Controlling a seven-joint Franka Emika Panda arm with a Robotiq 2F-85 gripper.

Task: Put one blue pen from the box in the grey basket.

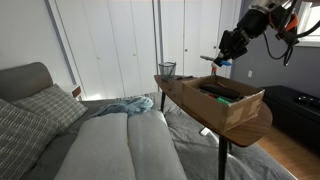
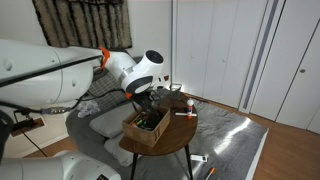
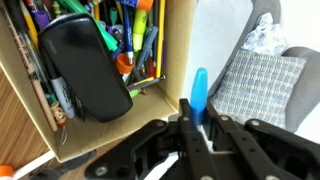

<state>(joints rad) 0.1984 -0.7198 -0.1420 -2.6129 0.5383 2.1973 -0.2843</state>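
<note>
- At the far left in an exterior view, a checked cushion (image 1: 40, 105) is seen on a grey sofa (image 1: 130, 148), and a crumpled light blue cloth (image 1: 125, 104) is laid just beside it.
- Next along, the grey basket (image 1: 167, 69) is found standing upright at the far edge of the round wooden table (image 1: 176, 90). What it holds cannot be made out.
- To its right, the box (image 1: 230, 102) is set on the same table, apart from the basket, with dark items showing inside.
- Above the box's far end the gripper (image 1: 224, 60) is held in the air, clear of box and basket alike, and a speck of blue is caught at its tip.
- Over to the wrist view: on the left the box is shown packed with pens and markers (image 3: 135, 30) of many colours, and a black pouch (image 3: 85, 65) is laid on top of them.
- Just right of the box's wall, the blue pen (image 3: 200, 92) is pinched between the two fingers (image 3: 184, 122). They are drawn almost together, with only the pen's width left between them.
- The pen is thus out of the box and not in the basket, and a pale grey surface is seen behind it.
- At the far right of the wrist view, the checked cushion is picked up again below.
</note>
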